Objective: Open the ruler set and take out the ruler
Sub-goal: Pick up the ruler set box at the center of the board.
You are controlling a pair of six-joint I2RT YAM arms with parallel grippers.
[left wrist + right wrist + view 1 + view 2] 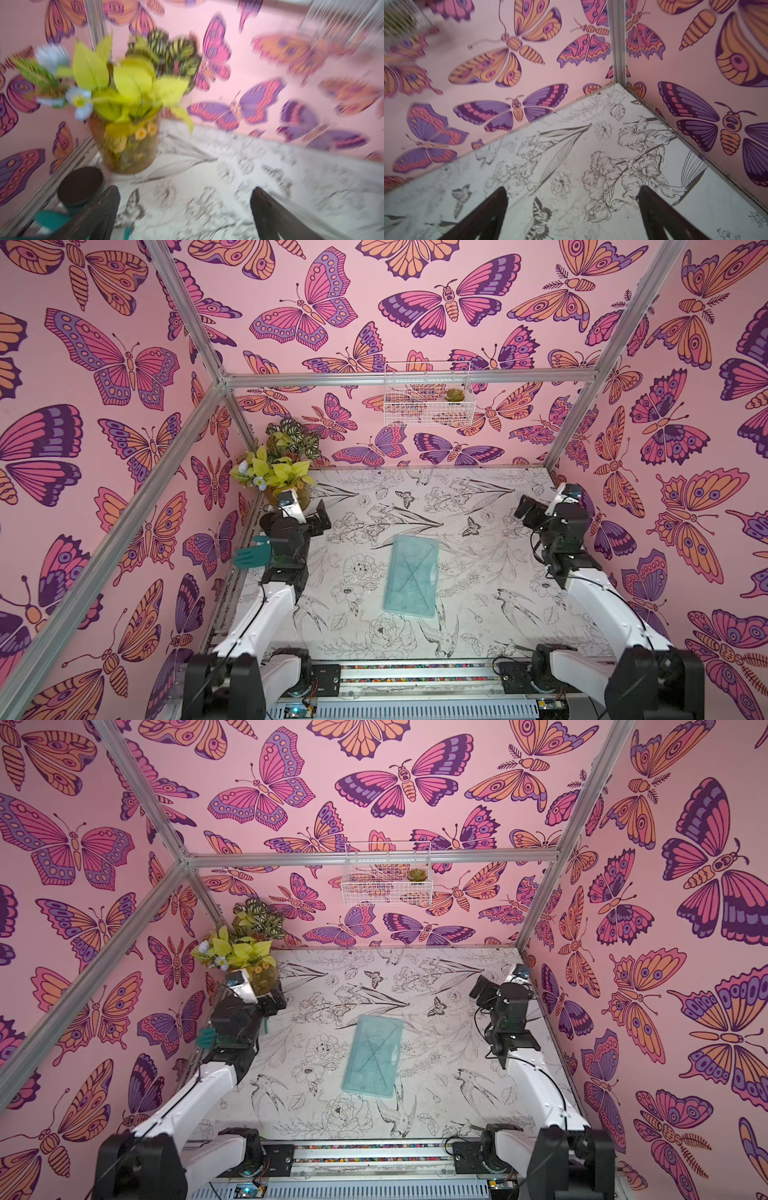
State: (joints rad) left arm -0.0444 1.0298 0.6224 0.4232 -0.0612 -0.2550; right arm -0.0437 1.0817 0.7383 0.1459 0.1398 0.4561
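Observation:
The ruler set [411, 577] [372, 1057] is a pale aqua translucent case lying flat and shut in the middle of the table, in both top views. Faint crossed lines show through its lid; the ruler itself cannot be made out inside. My left gripper [320, 520] [275, 1001] hovers at the left, far side of the case and well apart from it, jaws wide open over bare table [185, 193]. My right gripper [524, 508] [482, 988] hangs at the far right near the wall, also open and empty [572, 191]. Neither wrist view shows the case.
A potted plant [282, 466] [124, 99] stands in the back left corner, just beyond the left gripper. A teal rubber glove [251, 556] lies by the left wall beside the left arm. A white wire basket [428, 400] hangs on the back wall. Walls close in on three sides.

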